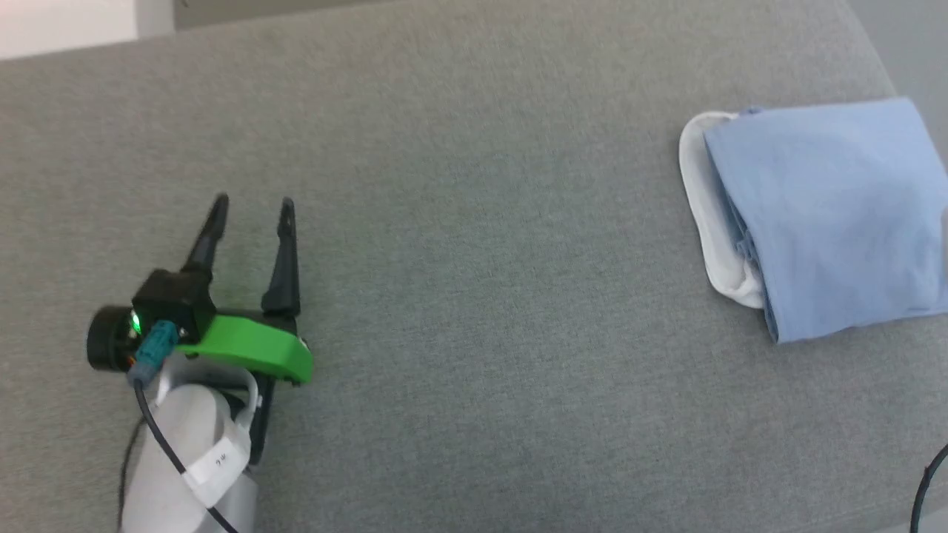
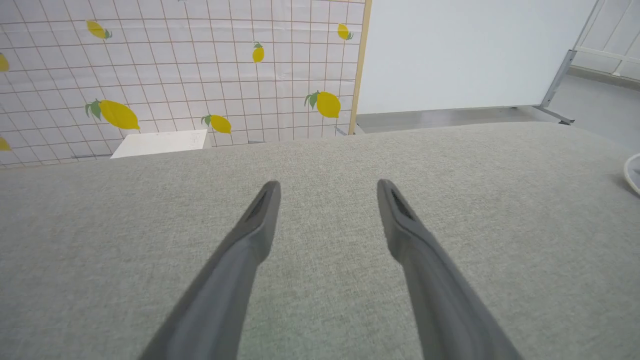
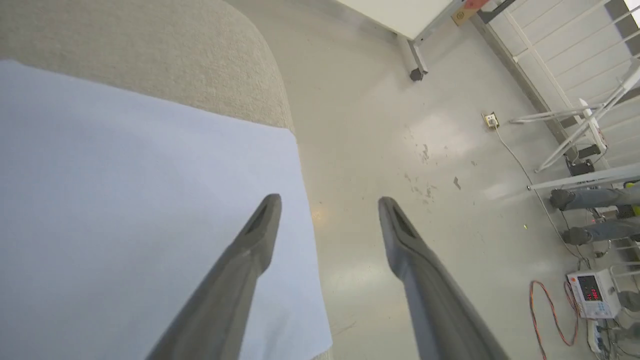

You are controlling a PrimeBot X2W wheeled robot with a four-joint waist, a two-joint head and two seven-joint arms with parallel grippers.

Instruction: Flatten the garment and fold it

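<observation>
Head view: a wide grey padded surface (image 1: 444,333) bears the shirt (image 1: 829,215), folded into a light blue packet at its right edge (white collar (image 1: 696,200) peeking out on the left). The left gripper (image 1: 253,201) is well apart from it at the lower left, fingers spread, empty. In the right wrist view the right gripper (image 3: 328,199) is spread too, pinching nothing, one finger over the shirt's corner, the other over the floor (image 3: 400,125).

Wide bare stretch of grey table (image 1: 481,333) between the left tool (image 1: 254,201) and the folded shirt (image 1: 829,215), shirt hugging the table's right edge, open floor (image 3: 400,125) beyond.
</observation>
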